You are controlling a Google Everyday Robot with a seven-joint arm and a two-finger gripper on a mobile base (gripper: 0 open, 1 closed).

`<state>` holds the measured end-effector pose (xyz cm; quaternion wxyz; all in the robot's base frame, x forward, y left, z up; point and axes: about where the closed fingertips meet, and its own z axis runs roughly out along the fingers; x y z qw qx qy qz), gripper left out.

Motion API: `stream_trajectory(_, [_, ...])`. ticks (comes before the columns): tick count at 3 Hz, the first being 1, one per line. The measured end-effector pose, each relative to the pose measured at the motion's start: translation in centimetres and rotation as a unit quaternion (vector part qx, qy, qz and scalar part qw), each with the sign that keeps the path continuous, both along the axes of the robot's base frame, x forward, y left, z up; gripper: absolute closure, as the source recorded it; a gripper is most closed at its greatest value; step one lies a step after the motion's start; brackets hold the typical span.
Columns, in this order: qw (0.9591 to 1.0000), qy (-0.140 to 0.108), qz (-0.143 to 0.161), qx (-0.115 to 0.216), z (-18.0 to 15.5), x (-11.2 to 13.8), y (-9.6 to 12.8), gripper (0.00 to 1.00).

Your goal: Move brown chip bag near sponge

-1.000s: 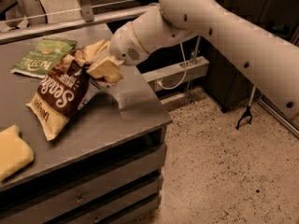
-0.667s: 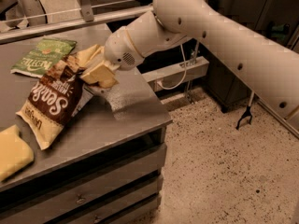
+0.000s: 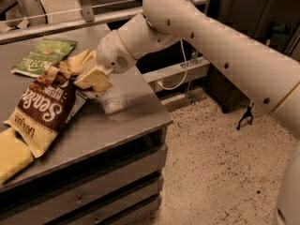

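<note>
The brown chip bag (image 3: pixel 44 108) lies tilted on the grey table (image 3: pixel 126 111), its cream lower end resting against the pale-yellow sponge (image 3: pixel 10 154) at the table's front left edge. My gripper (image 3: pixel 80 71) is at the bag's upper right corner, with its cream-yellow fingers (image 3: pixel 95 79) opening at the bag's top edge. The white arm (image 3: pixel 197 32) reaches in from the right.
A flatter green chip bag (image 3: pixel 44 55) lies at the back left of the table. A rail (image 3: pixel 56 18) runs behind the table. The table's right edge drops to a speckled floor (image 3: pixel 215 163). Drawers (image 3: pixel 93 191) sit below the tabletop.
My gripper has moved left and toward the front with the brown chip bag. The bag's lower end has come up against the sponge.
</note>
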<state>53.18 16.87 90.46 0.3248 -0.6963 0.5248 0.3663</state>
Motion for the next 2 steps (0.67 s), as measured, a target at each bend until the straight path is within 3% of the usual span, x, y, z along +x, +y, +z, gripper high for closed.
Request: stream_trajectory(2, [0.9998,-0.009,0.011,-0.013,-0.39,0.17,-0.32,0.15])
